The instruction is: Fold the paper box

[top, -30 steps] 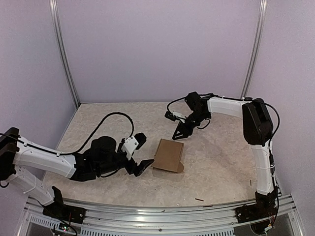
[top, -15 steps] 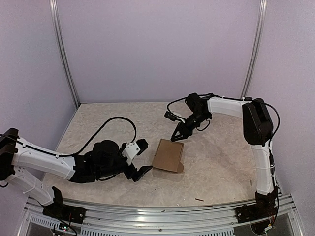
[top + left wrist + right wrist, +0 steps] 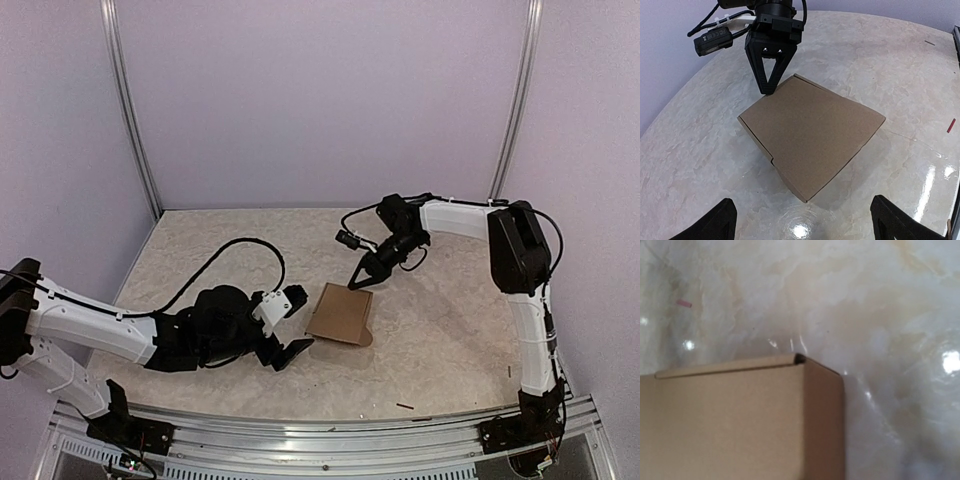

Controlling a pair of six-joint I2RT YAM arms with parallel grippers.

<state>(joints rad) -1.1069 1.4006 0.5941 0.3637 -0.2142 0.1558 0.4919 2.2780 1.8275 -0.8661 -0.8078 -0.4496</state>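
The paper box [image 3: 340,314] lies closed and tilted on the marble table, a plain brown cardboard shape. It fills the middle of the left wrist view [image 3: 810,132] and the lower left of the right wrist view [image 3: 735,420]. My left gripper [image 3: 293,324] is open just left of the box, and its two fingertips [image 3: 715,225] straddle the near corner without touching it. My right gripper [image 3: 360,280] points down with its fingers [image 3: 767,82] shut together in a V, the tip resting on the box's far edge. Its own fingers do not show in the right wrist view.
A small dark scrap [image 3: 405,406] lies near the front rail. A red scrap [image 3: 951,125] lies right of the box, and a pink one [image 3: 684,303] shows in the right wrist view. Lilac walls close the back and sides.
My right gripper has shifted slightly at the box's far edge. My left gripper has shifted slightly at the box's left side and stays open.
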